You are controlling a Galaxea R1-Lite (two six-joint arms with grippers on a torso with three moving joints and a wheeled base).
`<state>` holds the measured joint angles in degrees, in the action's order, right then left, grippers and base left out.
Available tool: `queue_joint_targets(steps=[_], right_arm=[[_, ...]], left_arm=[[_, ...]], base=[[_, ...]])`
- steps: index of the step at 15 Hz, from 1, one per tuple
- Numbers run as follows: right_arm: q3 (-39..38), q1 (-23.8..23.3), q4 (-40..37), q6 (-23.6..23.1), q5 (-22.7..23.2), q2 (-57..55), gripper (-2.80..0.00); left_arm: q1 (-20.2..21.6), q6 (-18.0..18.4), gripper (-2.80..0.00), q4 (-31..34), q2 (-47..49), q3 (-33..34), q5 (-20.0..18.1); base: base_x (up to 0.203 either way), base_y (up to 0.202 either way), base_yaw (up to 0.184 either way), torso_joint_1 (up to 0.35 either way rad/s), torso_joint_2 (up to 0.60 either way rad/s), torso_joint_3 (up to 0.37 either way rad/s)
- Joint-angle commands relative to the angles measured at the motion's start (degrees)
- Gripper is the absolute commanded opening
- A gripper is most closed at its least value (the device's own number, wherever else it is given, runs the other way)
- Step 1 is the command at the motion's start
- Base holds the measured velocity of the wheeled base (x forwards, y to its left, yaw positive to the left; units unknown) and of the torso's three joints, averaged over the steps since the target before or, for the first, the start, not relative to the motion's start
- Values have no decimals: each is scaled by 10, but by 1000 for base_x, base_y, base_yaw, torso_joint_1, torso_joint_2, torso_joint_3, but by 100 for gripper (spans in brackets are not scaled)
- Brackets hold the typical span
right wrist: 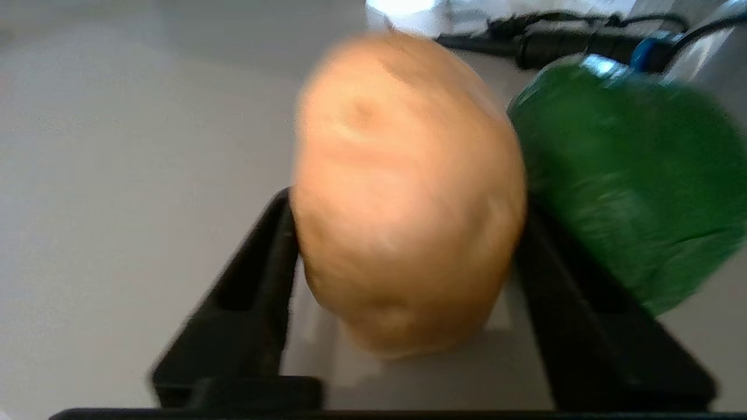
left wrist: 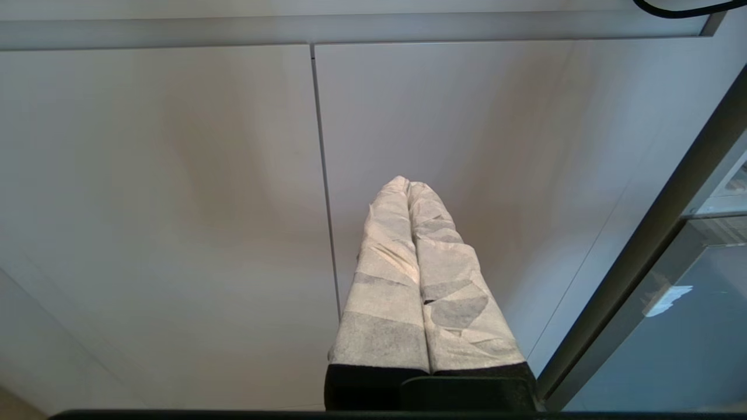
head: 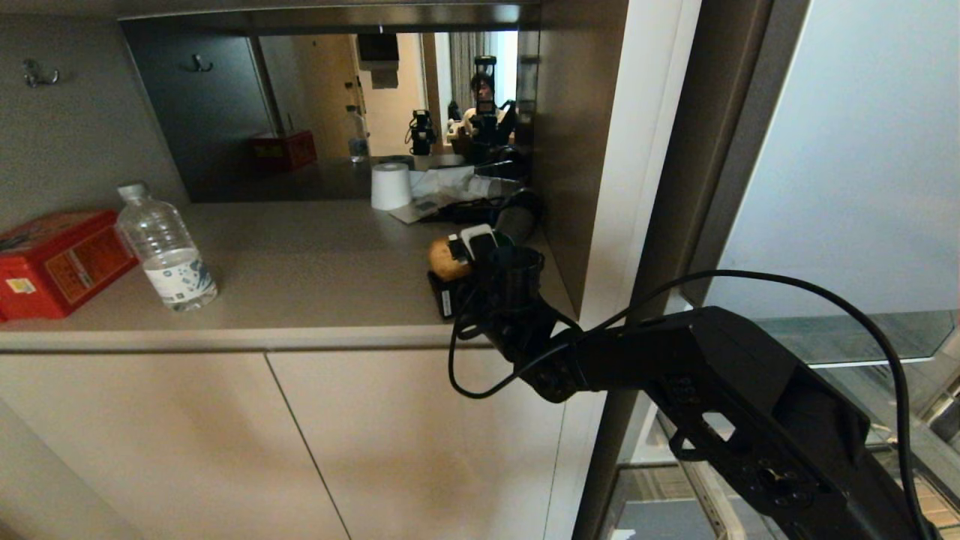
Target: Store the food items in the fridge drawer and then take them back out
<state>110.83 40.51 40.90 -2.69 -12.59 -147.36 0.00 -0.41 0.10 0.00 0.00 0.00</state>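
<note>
The potato (right wrist: 402, 198) is found on the counter (head: 300, 262) beside the fridge, bracketed by the right gripper (right wrist: 408, 280), whose jaws flank it closely; a firm clasp cannot be told; the green pepper (right wrist: 630, 186) lies just beside it. The left gripper (left wrist: 408, 280) is kept clenched and empty, parked before the cabinet doors (left wrist: 175, 204).

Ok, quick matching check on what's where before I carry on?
Things:
1. tan-yellow potato
2. clear plastic water bottle
3. white paper roll
4. left gripper

States or places:
a. shut, facing the pale cabinet doors
b. at the back of the grey counter
c. beside the red box
d. at the right gripper, next to the glossy green bell pepper

Pairs: 1-d, 2-c, 3-b, 4-a
</note>
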Motion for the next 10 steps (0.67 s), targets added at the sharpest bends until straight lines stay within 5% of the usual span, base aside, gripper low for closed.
queue_joint_targets(steps=[1,10], right_arm=[[-1,0,3,0,-1,0,0],[0,0,4,0,-2,5,0]], left_arm=[[0,0,-280,0,0,0,0],[0,0,-280,0,0,0,0]], base=[[0,0,0,0,0,0],[0,0,0,0,0,0]])
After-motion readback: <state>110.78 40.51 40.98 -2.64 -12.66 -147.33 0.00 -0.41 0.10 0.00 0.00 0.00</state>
